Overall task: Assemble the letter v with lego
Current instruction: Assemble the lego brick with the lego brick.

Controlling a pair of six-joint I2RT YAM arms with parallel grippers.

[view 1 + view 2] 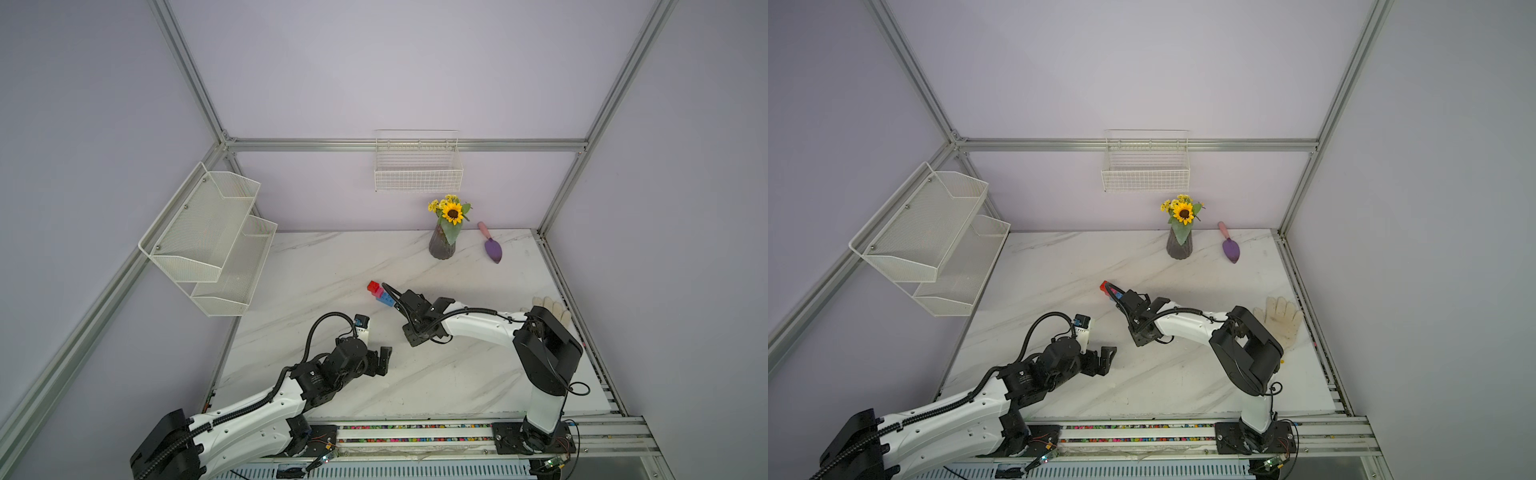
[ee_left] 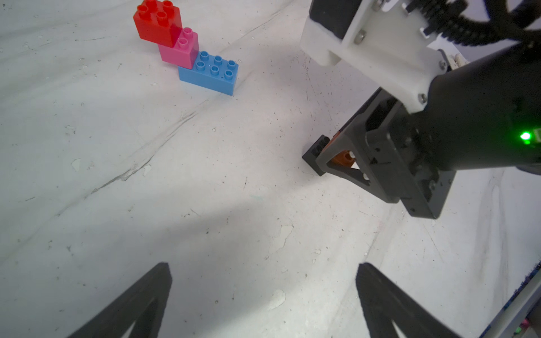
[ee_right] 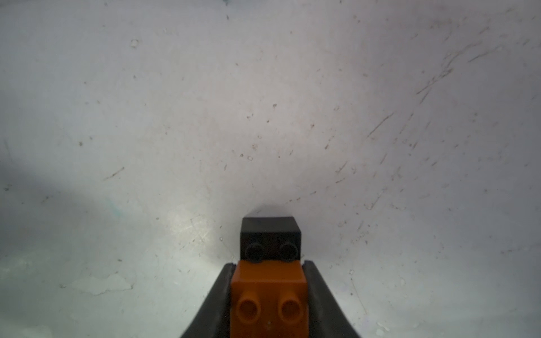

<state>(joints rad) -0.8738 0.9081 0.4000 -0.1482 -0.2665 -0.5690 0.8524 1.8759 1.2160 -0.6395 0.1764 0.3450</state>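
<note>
Red-pink-blue stack joined; my right gripper pinches the orange brick plus black brick, 2 unattached; left gripper gapes empty.

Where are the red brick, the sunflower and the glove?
red brick (image 2: 155, 11): left wrist view, on its studded top.
sunflower (image 1: 452, 213): in a top view, on its dark middle.
glove (image 1: 1285, 326): in a top view, on its palm.

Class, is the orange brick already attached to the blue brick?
No: the right gripper holds the orange brick, apart from the blue brick.
</note>
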